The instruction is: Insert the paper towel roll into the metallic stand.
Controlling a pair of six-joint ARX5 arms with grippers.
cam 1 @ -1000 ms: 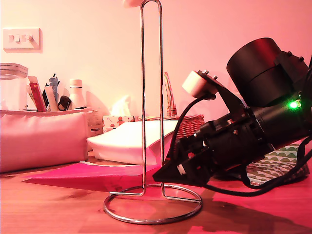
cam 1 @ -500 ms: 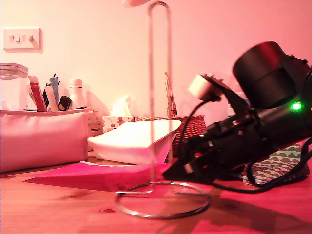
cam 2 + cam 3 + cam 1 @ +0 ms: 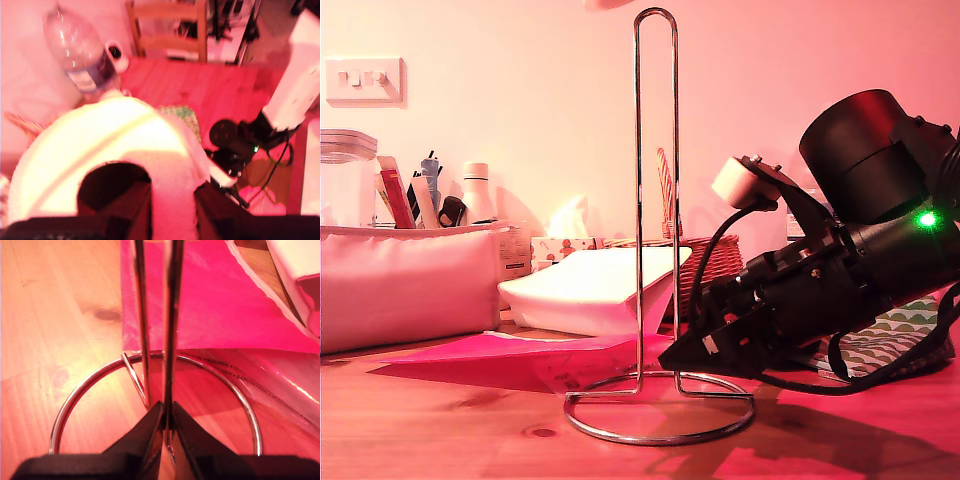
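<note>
The paper towel roll [image 3: 120, 150] is seen end-on in the first wrist view as a fat white cylinder with a soft, fuzzy face and a dark hollow core; it is gripped through that core by my first hand [image 3: 172, 210], high above the counter [image 3: 200, 90]. The metallic stand [image 3: 656, 230], a thin shiny chrome loop on a round ring base, is set upright on the wooden counter. One of its rods is pinched low down by my second hand [image 3: 165, 422], closed narrow. Glossy pink plastic sheeting [image 3: 210, 300] is spread behind the ring.
</note>
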